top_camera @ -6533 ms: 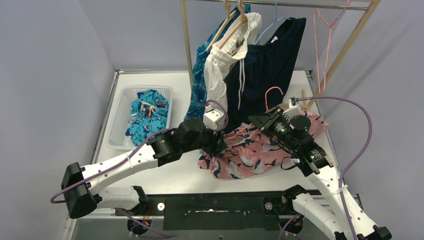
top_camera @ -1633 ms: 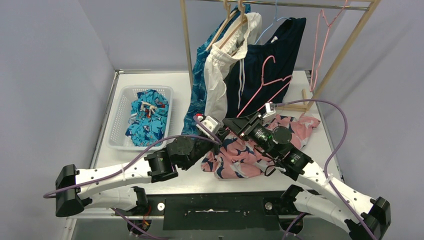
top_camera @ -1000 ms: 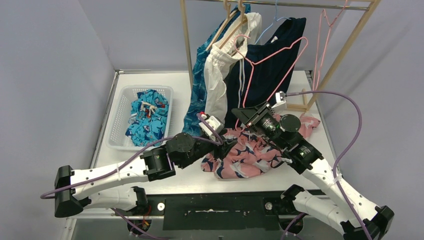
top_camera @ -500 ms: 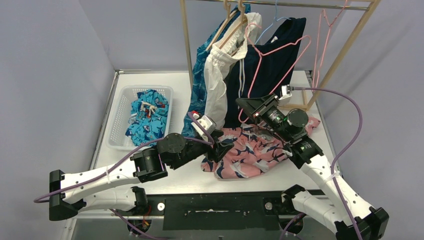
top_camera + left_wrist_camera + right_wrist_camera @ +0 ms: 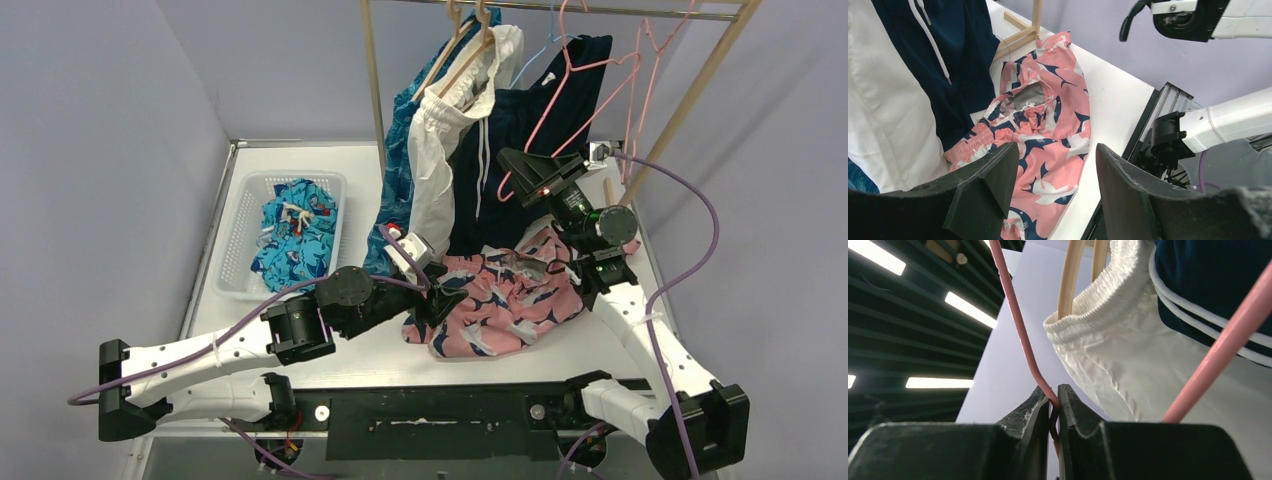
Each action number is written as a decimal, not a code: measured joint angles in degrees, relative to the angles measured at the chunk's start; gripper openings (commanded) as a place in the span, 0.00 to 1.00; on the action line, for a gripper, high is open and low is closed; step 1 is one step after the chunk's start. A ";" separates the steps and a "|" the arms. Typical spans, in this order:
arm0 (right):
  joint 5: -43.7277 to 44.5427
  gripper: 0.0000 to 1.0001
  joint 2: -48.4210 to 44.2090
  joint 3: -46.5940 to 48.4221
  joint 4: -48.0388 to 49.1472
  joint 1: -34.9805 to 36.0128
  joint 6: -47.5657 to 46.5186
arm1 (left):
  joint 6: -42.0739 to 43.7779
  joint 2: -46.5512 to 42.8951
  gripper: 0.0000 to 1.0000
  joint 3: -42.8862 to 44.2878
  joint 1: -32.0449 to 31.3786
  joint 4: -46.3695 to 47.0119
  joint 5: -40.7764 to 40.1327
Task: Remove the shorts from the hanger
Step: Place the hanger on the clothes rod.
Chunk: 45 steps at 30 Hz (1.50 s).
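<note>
Matt cloth shorts (image 5: 505, 300), glossy pink hanger (image 5: 1228, 337), bare wooden rack (image 5: 372, 70), perforated plastic basket (image 5: 240, 225).

Right arm (image 5: 640, 320) raised, right fingers (image 5: 1033, 415) pinched shut; left arm (image 5: 220, 345) raised too, but lower, left fingers (image 5: 983, 185) apart.

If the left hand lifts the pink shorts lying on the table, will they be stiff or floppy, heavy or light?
Probably floppy: the pink shorts lie crumpled in soft folds on the table. Likely light, since the fabric looks thin. Pinched at one edge, the rest would probably hang and drag.

Hanging shorts (image 5: 432, 170) and rack post (image 5: 373, 90) block the middle; table strip (image 5: 360, 172) beside basket (image 5: 290, 176) lies open.
</note>
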 measured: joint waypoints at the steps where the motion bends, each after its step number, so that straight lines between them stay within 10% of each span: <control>1: -0.15 0.00 0.81 0.02 1.84 -0.42 1.25 | -0.02 0.02 0.57 0.00 0.00 -0.02 -0.02; 45: 4.85 0.05 13.11 12.52 7.02 -8.70 14.86 | -0.81 2.58 0.57 0.00 0.02 -0.28 0.17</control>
